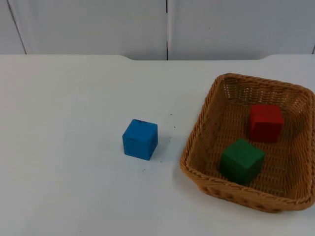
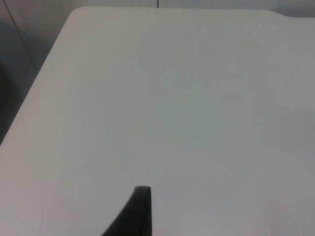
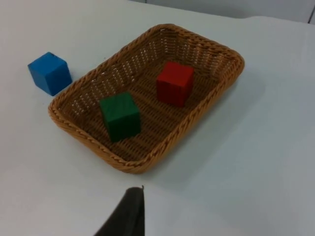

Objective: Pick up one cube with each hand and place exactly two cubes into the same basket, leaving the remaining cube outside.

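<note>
White table (image 1: 74,147) — basket (image 3: 216,88) beyond right claw (image 3: 129,206)

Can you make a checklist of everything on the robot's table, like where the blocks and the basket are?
Surface: white table, a few small dark specks beside the blue cube.
Job's things: red cube and green cube sit inside the wicker basket; blue cube rests outside, on the table beside it.
Clutter: nothing seen.
Grippers: left gripper fingertip over bare table; right gripper fingertip near the basket.
Cables: nothing seen.
Surroundings: grey partition wall behind the table.
</note>
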`<action>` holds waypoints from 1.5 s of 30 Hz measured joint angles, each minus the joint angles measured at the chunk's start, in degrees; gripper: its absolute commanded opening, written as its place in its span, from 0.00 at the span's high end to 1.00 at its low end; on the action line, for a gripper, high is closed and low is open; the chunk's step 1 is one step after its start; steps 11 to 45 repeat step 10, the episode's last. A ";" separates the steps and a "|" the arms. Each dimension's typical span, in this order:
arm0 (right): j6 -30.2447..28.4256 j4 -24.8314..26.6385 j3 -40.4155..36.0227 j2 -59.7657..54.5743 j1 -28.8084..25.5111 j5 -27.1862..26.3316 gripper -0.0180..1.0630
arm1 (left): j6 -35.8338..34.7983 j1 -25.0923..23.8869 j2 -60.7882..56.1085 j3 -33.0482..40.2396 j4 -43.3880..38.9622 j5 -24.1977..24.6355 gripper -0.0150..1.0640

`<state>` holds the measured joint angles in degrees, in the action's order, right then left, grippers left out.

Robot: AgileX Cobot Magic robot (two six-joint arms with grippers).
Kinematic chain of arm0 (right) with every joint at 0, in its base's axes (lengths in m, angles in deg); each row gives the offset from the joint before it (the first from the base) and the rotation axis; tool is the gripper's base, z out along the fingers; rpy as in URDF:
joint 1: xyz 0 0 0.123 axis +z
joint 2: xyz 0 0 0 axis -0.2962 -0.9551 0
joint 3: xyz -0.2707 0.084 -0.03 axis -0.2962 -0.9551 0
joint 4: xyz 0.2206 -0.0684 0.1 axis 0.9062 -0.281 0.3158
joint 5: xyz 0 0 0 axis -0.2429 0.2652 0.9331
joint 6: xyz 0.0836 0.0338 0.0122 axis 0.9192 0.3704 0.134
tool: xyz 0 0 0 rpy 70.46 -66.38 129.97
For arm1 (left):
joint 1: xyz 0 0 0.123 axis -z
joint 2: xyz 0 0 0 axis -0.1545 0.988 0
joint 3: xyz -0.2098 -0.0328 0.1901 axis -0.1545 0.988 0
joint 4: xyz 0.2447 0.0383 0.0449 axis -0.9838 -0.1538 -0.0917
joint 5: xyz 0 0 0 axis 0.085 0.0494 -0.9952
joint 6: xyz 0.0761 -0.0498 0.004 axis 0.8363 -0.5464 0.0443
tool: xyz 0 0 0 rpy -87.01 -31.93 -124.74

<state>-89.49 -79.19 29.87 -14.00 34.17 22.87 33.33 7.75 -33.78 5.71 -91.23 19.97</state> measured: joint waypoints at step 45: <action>0.00 0.00 0.00 0.00 -6.47 -0.14 0.01 | 0.00 0.00 0.00 0.00 0.00 0.00 0.01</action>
